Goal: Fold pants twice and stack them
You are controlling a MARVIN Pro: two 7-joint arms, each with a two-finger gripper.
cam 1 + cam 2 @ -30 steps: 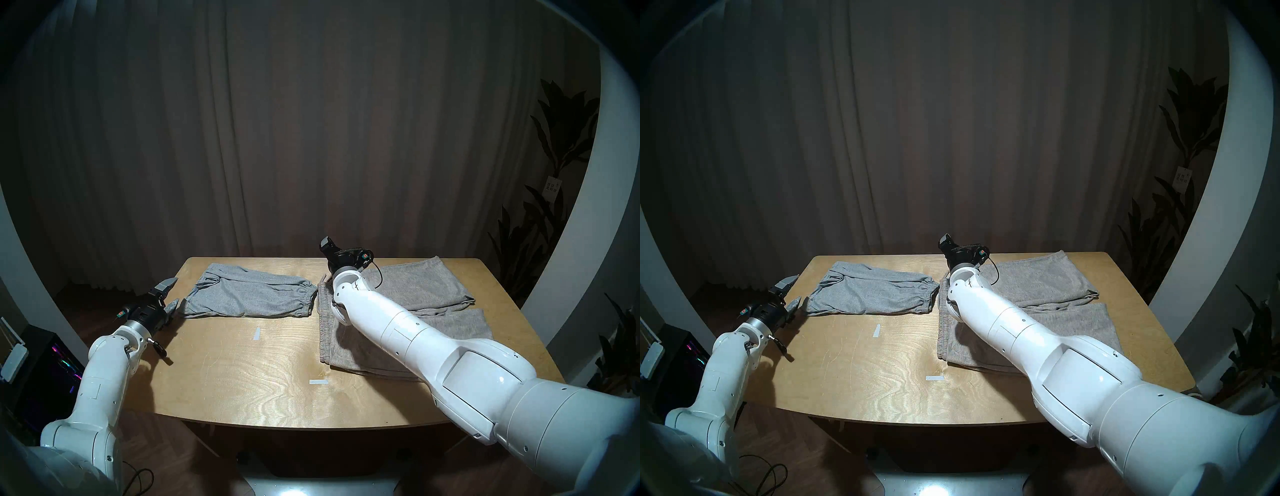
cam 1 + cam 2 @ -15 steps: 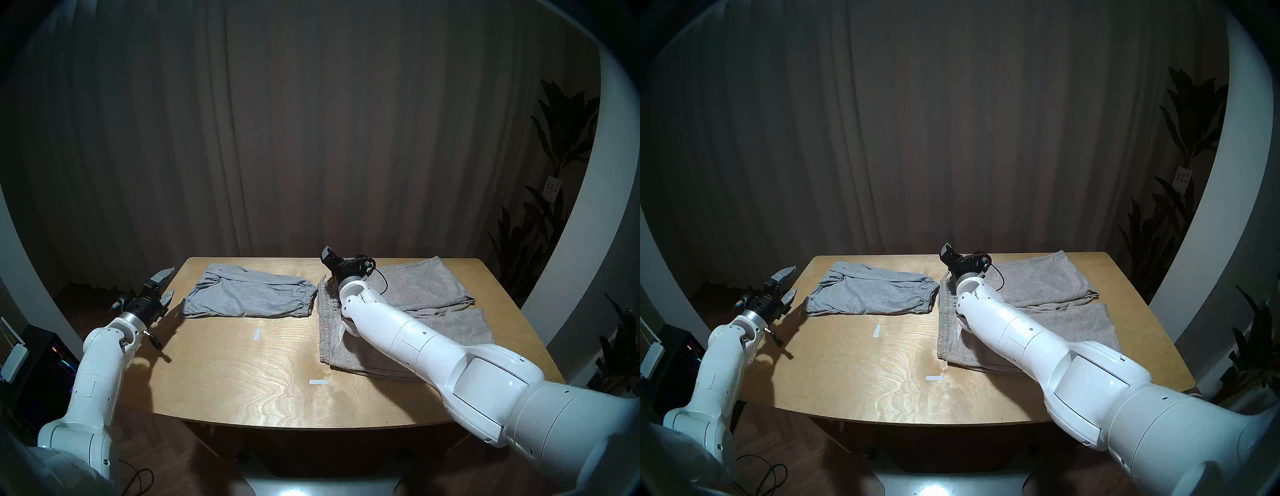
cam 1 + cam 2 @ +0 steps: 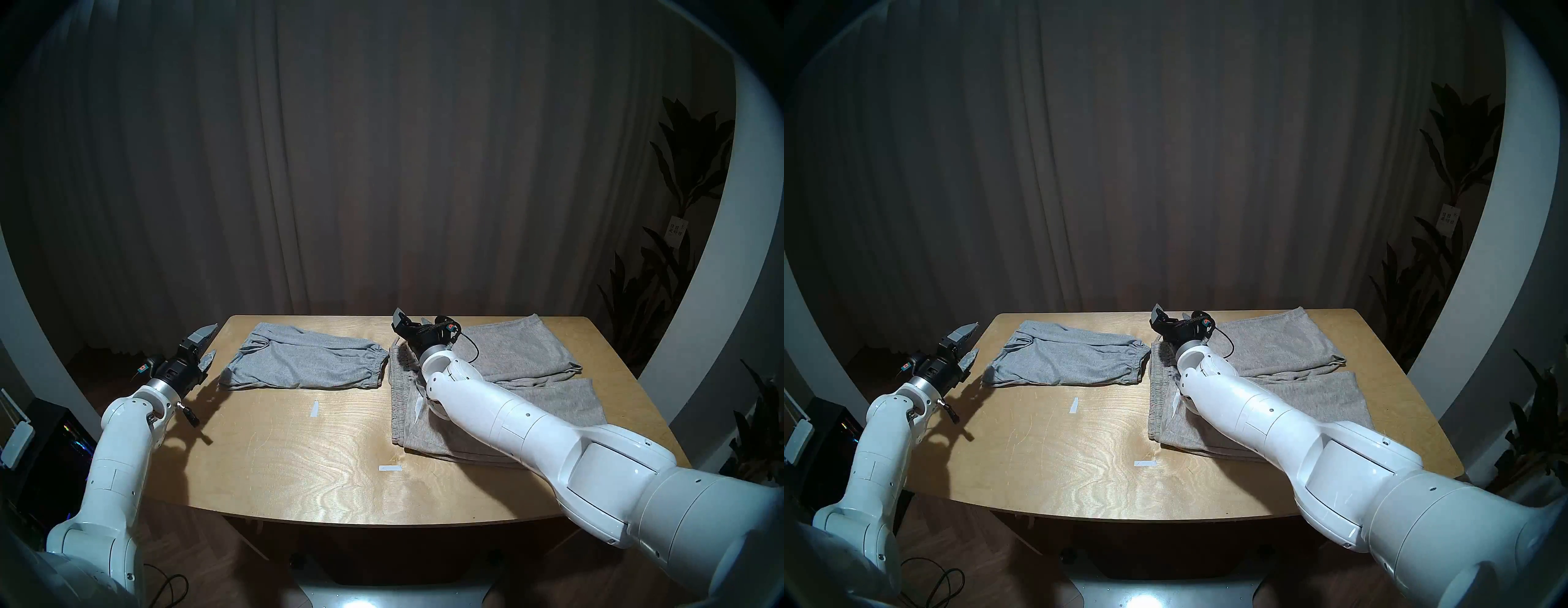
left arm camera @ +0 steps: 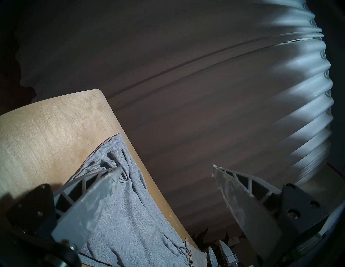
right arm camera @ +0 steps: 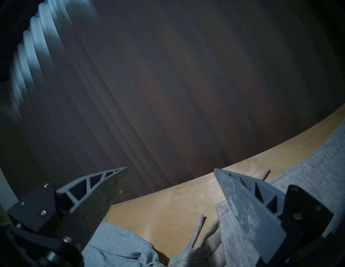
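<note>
Dark pleated curtains [image 3: 382, 148] fill the background behind my wooden table [image 3: 297, 458], which occupies the lower centre of the head view. On it I note the light grey pants [image 3: 303, 356], folded over and lying flat at centre-left toward the far edge, and the larger beige-grey pants [image 3: 522, 365] spread at centre-right, waistband and drawstring facing the grey pair, the two garments just apart. Two short tape strips [image 3: 390, 468] sit on the bare wood nearer me. My left gripper [image 3: 208, 346] hovers at the table's left edge, just beside the grey pair's left end; in the left wrist view its jaws stand wide apart, the lower-left finger [image 4: 97, 195] above the grey cloth [image 4: 134, 214] without gripping it, nothing between them. My right gripper [image 5: 170, 179] sits above the beige pair's waistband, left of centre-right in the head view; the right wrist view shows its jaws wide apart and empty, with the drawstring ends [image 5: 199, 223] and gathered waistband below. A potted plant [image 3: 679, 178] stands at the right edge.
</note>
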